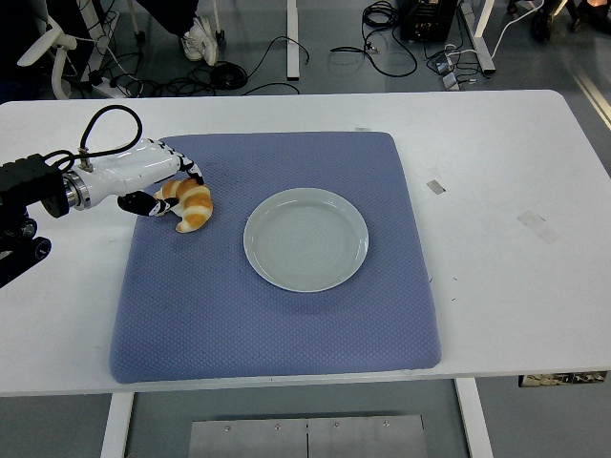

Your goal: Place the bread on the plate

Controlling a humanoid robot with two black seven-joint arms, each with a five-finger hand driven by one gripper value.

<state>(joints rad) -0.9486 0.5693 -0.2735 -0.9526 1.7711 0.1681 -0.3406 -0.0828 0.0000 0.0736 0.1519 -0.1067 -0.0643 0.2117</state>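
Observation:
A golden croissant [192, 206] is at the left side of the blue mat [277, 315], resting on its surface. My left hand [168, 189], white with black fingers, comes in from the left edge and is curled around the bread's left end. The thumb [139, 202] sits below the croissant and the other fingers wrap over its top. A round, pale grey plate [305, 239] lies empty at the mat's centre, a short way right of the bread. My right arm does not appear in the head view.
The mat lies on a white table [506, 191]. Small bits of tape [535, 223] mark the table on the right. Cables and chair legs lie on the floor beyond the far edge.

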